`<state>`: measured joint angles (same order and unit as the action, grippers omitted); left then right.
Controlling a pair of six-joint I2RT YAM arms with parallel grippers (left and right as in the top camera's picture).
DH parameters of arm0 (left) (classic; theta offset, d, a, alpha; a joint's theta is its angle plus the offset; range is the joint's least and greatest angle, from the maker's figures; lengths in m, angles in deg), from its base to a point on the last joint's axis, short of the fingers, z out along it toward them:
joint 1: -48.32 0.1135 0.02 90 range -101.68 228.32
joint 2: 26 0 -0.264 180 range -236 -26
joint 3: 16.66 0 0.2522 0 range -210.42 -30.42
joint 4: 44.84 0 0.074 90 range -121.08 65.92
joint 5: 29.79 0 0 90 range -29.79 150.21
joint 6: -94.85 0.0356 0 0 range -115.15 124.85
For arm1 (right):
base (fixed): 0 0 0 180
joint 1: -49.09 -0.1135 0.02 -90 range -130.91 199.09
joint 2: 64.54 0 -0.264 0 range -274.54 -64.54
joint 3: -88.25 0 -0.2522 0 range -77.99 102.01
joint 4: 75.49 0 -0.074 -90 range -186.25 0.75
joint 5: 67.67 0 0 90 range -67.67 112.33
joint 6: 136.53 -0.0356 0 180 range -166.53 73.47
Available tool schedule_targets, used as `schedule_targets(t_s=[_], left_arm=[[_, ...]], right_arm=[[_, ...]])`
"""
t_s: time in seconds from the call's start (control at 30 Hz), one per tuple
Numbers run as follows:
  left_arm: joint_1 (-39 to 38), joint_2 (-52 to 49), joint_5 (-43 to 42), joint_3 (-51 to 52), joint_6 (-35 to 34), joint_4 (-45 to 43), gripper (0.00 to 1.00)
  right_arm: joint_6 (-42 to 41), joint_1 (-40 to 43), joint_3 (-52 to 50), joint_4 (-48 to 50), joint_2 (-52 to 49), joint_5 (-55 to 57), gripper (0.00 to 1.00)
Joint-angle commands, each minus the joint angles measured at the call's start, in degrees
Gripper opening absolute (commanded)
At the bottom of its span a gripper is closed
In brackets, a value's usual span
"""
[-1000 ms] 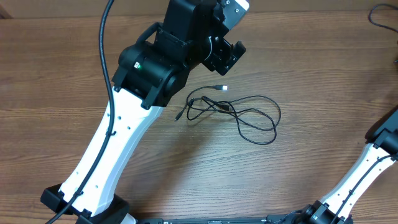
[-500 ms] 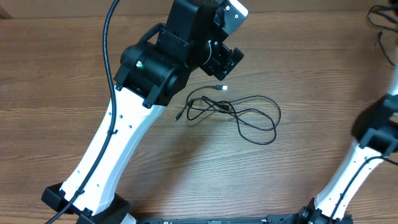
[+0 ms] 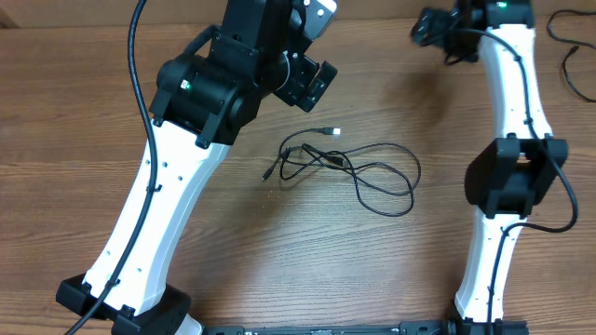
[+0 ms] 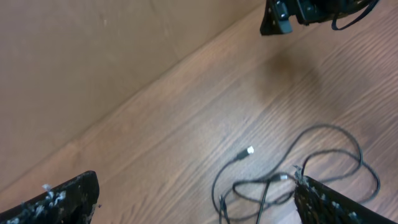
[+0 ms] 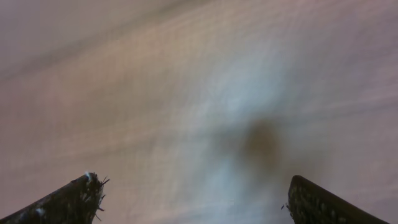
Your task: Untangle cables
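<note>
Left fingers (image 4: 59, 199) and right fingers (image 5: 323, 202) spread, empty, tips cut off; cables (image 3: 328, 158) tangled, right view blurred.

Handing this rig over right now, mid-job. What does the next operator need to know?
Left hand: open, empty, hovering above the table just beyond the cables.
Right hand: open, empty, up at the far side of the table, well clear of the cables.
Cables: one tangled bundle lying mid-table, neither hand touching it.
Done: one cable set aside at the far right of the table.
Left: grasp the bundle and pull the strands apart.
</note>
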<state>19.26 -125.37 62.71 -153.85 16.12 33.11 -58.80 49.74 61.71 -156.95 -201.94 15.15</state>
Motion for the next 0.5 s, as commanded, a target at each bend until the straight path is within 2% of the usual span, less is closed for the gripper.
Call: schedule_targets(t_s=[0.0,0.13,0.17,0.3,0.33,0.37,0.47], left_arm=[[0.72,-0.28,0.68,-0.79,-1.07,0.74,1.00],[1.62,-0.28,0.94,-0.79,-1.70,-0.11,1.00],[2.19,-0.28,1.16,-0.79,-2.86,-0.61,1.00],[5.18,-0.28,1.09,-0.79,-6.36,-3.54,1.00],[6.10,-0.28,1.09,-0.79,-7.02,-4.24,1.00],[7.04,-0.28,0.85,-0.79,-7.61,-4.76,1.00],[9.46,-0.28,0.42,-0.79,-8.79,-5.07,1.00]], right_arm=[[-7.50,-4.33,0.15,-5.11,0.74,1.57,0.95],[-24.90,-8.41,0.15,-16.09,0.74,1.51,0.84],[-30.51,-9.53,0.15,-19.28,0.74,1.38,0.83],[-44.41,-13.33,0.15,-28.83,0.74,0.61,0.83],[-46.53,-14.27,-0.11,-29.38,0.74,0.52,0.85],[-46.77,-15.30,-0.57,-29.35,0.74,-0.24,1.00],[-52.48,-18.14,-2.64,-28.87,0.74,0.09,1.00]])
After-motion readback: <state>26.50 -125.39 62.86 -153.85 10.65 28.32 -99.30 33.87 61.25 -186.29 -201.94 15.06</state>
